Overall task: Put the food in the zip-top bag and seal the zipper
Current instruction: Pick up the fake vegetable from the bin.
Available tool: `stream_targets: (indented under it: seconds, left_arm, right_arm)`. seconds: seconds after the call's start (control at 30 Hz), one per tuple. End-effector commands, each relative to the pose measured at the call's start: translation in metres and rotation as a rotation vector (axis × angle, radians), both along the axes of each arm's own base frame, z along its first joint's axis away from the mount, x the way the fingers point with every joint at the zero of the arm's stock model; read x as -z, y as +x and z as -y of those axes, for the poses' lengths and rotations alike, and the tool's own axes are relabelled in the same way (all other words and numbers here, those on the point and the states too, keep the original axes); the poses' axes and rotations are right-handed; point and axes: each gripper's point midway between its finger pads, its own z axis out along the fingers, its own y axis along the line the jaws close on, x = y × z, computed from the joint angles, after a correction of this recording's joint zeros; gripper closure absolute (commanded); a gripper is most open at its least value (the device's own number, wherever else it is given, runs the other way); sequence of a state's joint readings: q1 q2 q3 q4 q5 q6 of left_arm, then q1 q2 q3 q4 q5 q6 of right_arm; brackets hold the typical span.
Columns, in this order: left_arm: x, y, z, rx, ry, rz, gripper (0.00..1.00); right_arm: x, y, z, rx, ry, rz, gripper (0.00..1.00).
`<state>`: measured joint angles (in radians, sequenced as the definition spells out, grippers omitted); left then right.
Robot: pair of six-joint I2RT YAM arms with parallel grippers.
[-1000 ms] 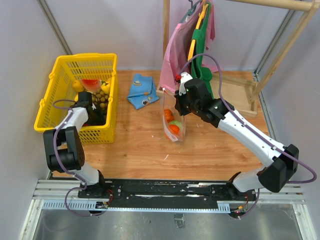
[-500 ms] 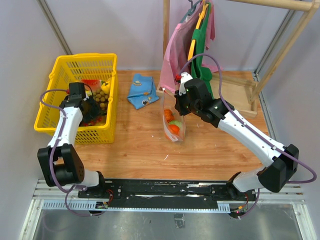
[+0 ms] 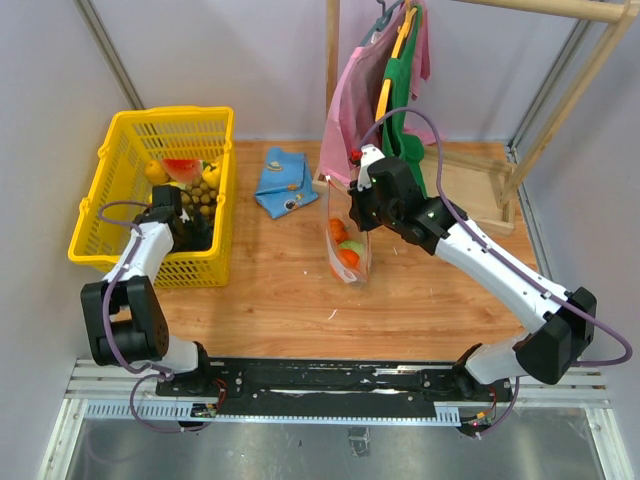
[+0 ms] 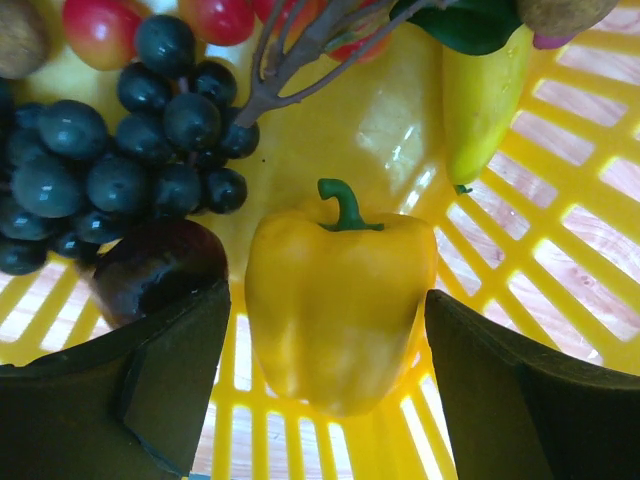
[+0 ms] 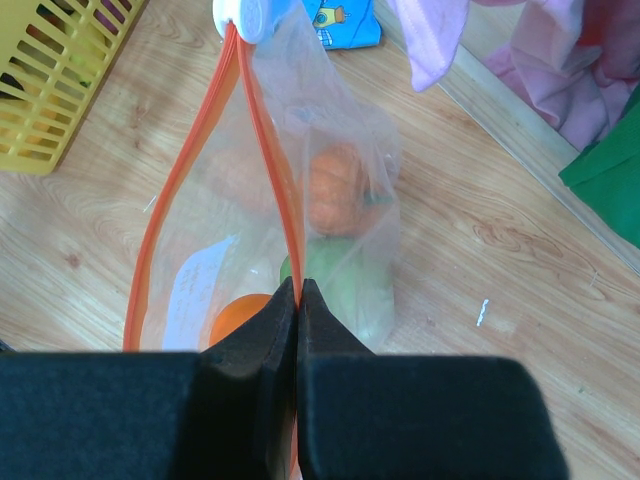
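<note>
My left gripper [image 3: 172,213] is down inside the yellow basket [image 3: 120,140]. It is open, with its fingers on either side of a yellow toy pepper [image 4: 335,310] and not touching it. Dark purple grapes [image 4: 110,160], a dark plum [image 4: 155,270], red pieces [image 4: 215,15] and a yellow banana [image 4: 480,90] lie around the pepper. My right gripper [image 3: 355,205] is shut on the red zipper [image 5: 165,230] of the clear zip-top bag [image 3: 348,245] and holds it upright with its mouth open. Orange [image 5: 335,190] and green [image 5: 345,285] fruits sit inside the bag.
A blue folded cloth [image 3: 283,180] lies on the wooden table behind the bag. A wooden clothes rack with pink and green garments [image 3: 385,90] hangs just behind my right gripper, and its base [image 3: 470,185] is at the back right. Grey walls stand on both sides.
My left gripper rose toward the back left of the basket, then came back down over the yellow pepper. My right gripper and the bag have stayed still.
</note>
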<state>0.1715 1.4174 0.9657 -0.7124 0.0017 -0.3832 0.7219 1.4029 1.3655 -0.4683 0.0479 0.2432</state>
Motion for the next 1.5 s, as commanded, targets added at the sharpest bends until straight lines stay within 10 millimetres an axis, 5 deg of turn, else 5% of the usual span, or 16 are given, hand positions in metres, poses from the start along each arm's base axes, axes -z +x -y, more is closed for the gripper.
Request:
stream_targets:
  seconds: [0.0, 0.3, 0.5, 1.0, 1.47]
  left_arm:
    - [0.020, 0.001, 0.007, 0.016, -0.035, -0.025, 0.16]
    - [0.041, 0.002, 0.011, 0.023, -0.063, -0.065, 0.28]
    - [0.022, 0.008, 0.007, 0.017, -0.038, -0.018, 0.43]
    - [-0.092, 0.035, -0.007, -0.013, 0.057, 0.260, 0.57]
    - [-0.208, 0.043, 0.022, 0.101, 0.054, 0.572, 0.58]
  right_arm:
    - [-0.009, 0.007, -0.001, 0.015, 0.030, 0.009, 0.99]
    - [-0.010, 0.007, -0.002, 0.015, 0.032, 0.013, 0.99]
    - [-0.011, 0.008, -0.002, 0.016, 0.030, 0.017, 0.99]
    - [-0.025, 0.008, -0.006, 0.009, 0.004, 0.060, 0.99]
    - [-0.045, 0.003, -0.008, 0.036, -0.127, 0.186, 0.99]
